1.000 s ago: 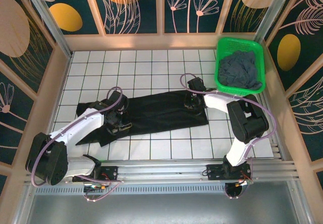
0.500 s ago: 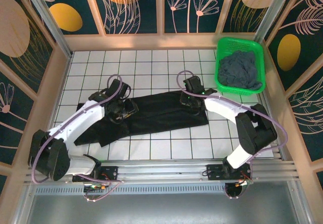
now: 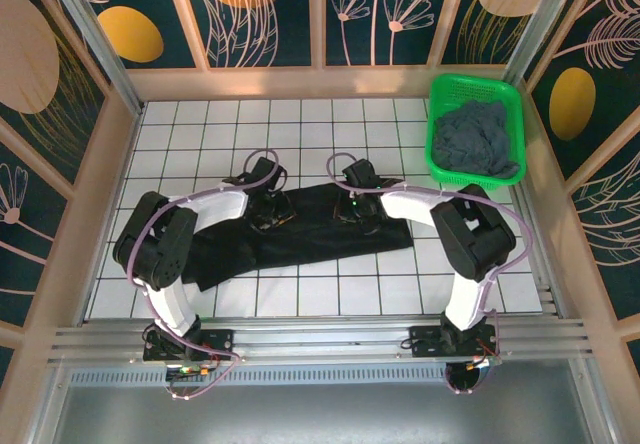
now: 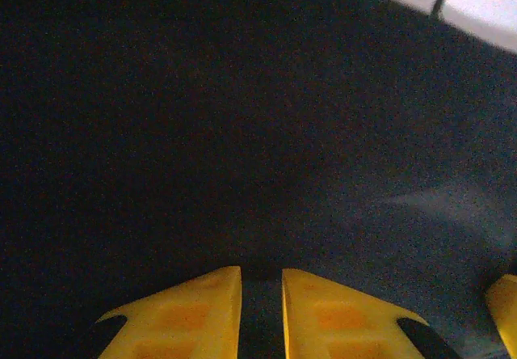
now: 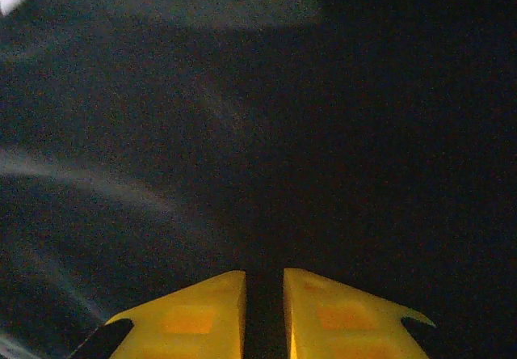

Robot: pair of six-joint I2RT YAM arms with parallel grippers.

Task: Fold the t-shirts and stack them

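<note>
Under both pairs of jaws, a black soft cloth t-shirt (image 3: 310, 239), spread out long and flat on the white tiled table (image 3: 200, 144). Left arm (image 3: 215, 206) bent in from the left, jaws down on the cloth near the shirt's far long edge. Right arm (image 3: 415, 202) bent in from the right, jaws likewise down near that same far edge. Between the two pairs, a short stretch of bare black cloth, the pairs near each other but apart. Most of the shirt on the near side of both, stretching leftward beyond the left jaws and rightward beyond the right jaws. In the left wrist view, yellow fingers (image 4: 186, 314) drawn close, only a narrow dark slit between, black cloth right ahead and all round, a strip of white table far ahead to the right. In the right wrist view, yellow fingers (image 5: 194, 318) equally close, the same narrow dark slit, gently wrinkled black cloth ahead, a corner of white table far ahead to the left. Cloth pinched in the slit or merely lying beneath: cannot tell for either pair. Well to the right of the right jaws and farther out, a green plastic mesh basket (image 3: 476, 81) at the table's far right corner, a slate grey-blue cloth t-shirt (image 3: 478, 139) crumpled inside, apart from both pairs.
</note>
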